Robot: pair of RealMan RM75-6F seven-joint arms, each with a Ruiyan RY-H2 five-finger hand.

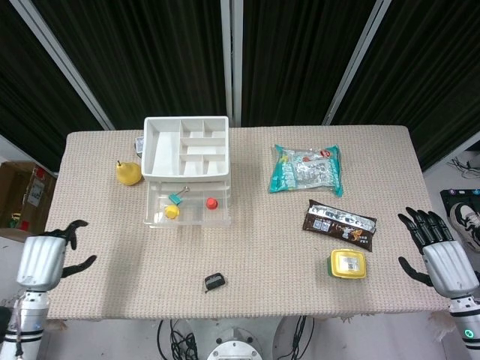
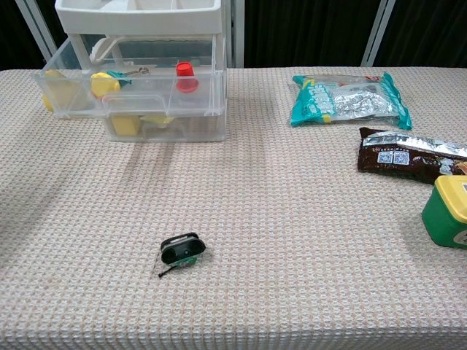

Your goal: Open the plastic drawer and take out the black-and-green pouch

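Clear glossy plastic drawer (image 2: 139,87), rough woven tablecloth (image 2: 292,219) — matt

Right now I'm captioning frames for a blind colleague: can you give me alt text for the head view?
A small black-and-green pouch lies on the beige table, in front of a clear plastic drawer standing open. The left hand and right hand sit open at the table's two ends, holding nothing.
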